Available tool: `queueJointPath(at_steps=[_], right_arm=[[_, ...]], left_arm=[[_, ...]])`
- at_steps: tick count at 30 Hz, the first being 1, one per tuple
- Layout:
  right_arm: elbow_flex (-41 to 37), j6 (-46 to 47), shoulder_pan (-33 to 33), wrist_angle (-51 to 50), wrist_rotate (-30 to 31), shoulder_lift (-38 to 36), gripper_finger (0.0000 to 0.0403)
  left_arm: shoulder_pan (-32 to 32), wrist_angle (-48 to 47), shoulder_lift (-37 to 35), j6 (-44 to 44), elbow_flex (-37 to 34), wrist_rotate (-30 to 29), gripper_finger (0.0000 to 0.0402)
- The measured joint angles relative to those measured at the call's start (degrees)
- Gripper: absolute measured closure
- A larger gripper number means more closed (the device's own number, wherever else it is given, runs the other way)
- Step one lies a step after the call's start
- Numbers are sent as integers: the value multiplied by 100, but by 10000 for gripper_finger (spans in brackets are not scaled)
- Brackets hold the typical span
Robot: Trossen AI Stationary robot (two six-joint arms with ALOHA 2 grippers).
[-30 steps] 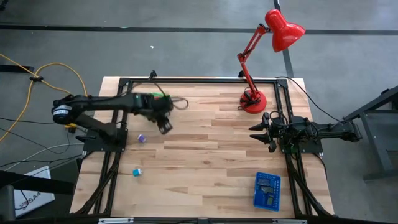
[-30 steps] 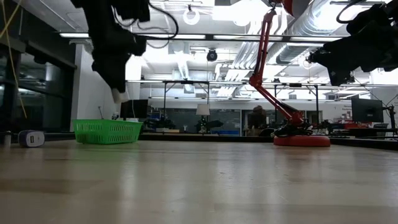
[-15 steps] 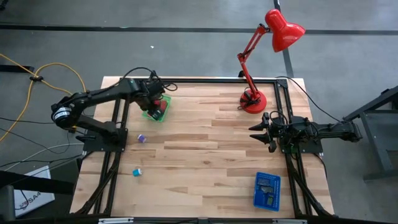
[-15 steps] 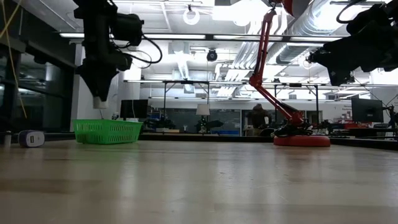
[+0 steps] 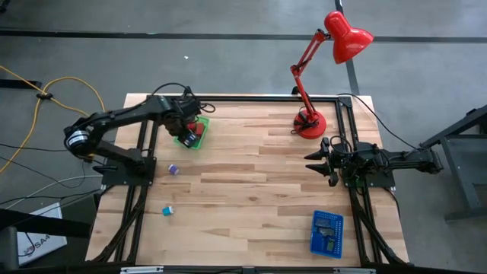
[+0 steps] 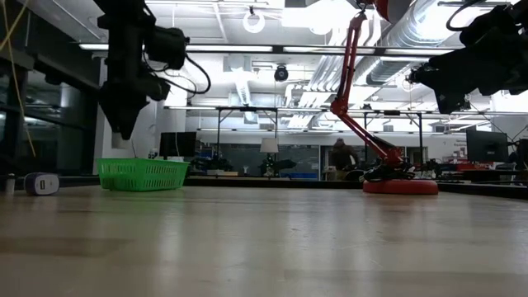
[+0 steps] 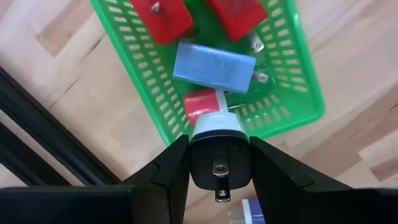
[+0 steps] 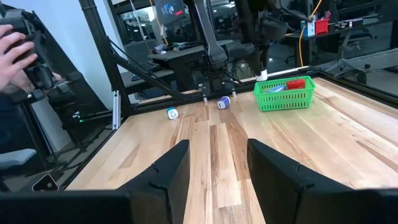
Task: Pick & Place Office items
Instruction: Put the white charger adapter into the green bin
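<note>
Plug (image 7: 216, 158), black with a white end, sits pinched in the left gripper (image 7: 217, 163) right above the green tray (image 7: 149, 87), while the right gripper (image 8: 214, 163) waits spread over the bench (image 5: 251, 190).

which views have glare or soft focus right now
Low view: bright ceiling lights wash out the top, the near wooden tabletop is soft, and the left gripper is a dark silhouette. Left wrist view: the green perforated plastic basket is a little soft. High view: evenly lit.
</note>
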Motion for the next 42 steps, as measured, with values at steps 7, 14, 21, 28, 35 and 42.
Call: queueJointPath(at_steps=[7, 14, 21, 28, 35, 42], right_arm=[[2, 0, -2, 0, 0, 2, 256], [1, -2, 0, 0, 0, 0, 256], [0, -2, -1, 0, 0, 2, 256], [1, -1, 0, 0, 0, 0, 256], [0, 0, 0, 0, 0, 0, 256], [0, 1, 0, 0, 0, 1, 256]], left_arm=[[45, 170, 315, 29, -76, -347, 265], [42, 258, 738, 42, -76, -444, 265], [-5, 465, 886, 88, -76, -444, 255], [-5, 469, 884, 101, -76, -444, 216], [-5, 468, 884, 100, -76, -444, 212], [-5, 469, 712, 540, -74, -448, 212]])
